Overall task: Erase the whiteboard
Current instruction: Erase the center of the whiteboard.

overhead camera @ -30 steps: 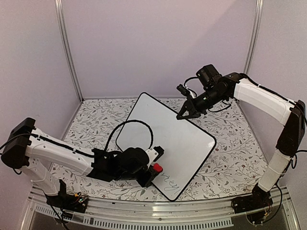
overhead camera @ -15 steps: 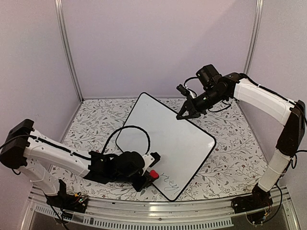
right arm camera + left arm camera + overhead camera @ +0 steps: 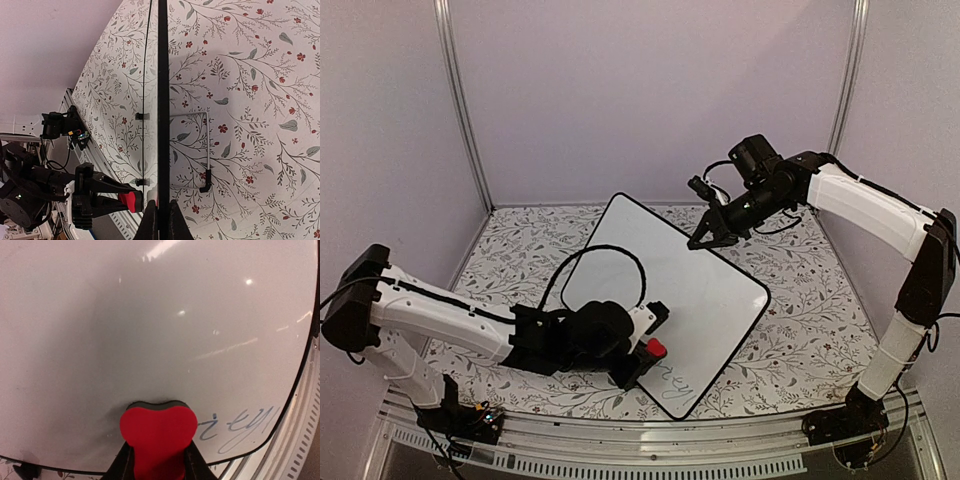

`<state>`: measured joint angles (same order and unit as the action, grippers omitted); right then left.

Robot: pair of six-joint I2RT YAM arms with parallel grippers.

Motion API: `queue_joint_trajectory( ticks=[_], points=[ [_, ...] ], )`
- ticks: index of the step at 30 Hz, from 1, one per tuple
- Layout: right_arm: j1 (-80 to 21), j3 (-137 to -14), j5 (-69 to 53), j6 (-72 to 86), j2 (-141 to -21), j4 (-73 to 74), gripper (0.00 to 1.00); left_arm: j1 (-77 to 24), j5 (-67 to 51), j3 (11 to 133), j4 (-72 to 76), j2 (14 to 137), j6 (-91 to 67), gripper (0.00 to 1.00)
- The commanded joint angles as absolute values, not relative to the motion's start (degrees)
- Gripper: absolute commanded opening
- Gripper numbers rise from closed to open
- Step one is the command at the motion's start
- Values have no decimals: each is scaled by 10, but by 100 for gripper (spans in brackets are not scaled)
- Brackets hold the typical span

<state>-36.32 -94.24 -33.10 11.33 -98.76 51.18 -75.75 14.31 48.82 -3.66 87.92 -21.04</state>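
The whiteboard (image 3: pixel 685 285) lies slanted across the middle of the table, with thin cursive handwriting (image 3: pixel 677 381) near its near corner. My left gripper (image 3: pixel 642 358) is shut on a red eraser (image 3: pixel 654 348) and presses it on the board just left of the writing. In the left wrist view the eraser (image 3: pixel 158 432) touches the board (image 3: pixel 150 315) beside the writing (image 3: pixel 240 427). My right gripper (image 3: pixel 710 238) is shut on the board's far black rim, which shows edge-on in the right wrist view (image 3: pixel 163 100).
A wire stand (image 3: pixel 206 150) sticks out from the board's back over the floral tablecloth (image 3: pixel 810 330). A black cable (image 3: pixel 582 262) loops over the board's left part. The metal rail (image 3: pixel 620 455) runs along the near edge.
My left gripper slid the eraser toward the near left edge of the board, then back right toward the writing. The right gripper and the board have not moved.
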Motion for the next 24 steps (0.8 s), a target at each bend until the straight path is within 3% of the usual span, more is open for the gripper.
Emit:
queue_joint_trajectory(
  ticks=[1, 24],
  points=[
    [-385, -937, -343, 95, -1008, 543, 0, -761, 135, 501, -35, 917, -199, 0],
    [-385, -936, -344, 95, -1007, 543, 0, -768, 93, 422, -38, 924, -255, 0]
  ],
)
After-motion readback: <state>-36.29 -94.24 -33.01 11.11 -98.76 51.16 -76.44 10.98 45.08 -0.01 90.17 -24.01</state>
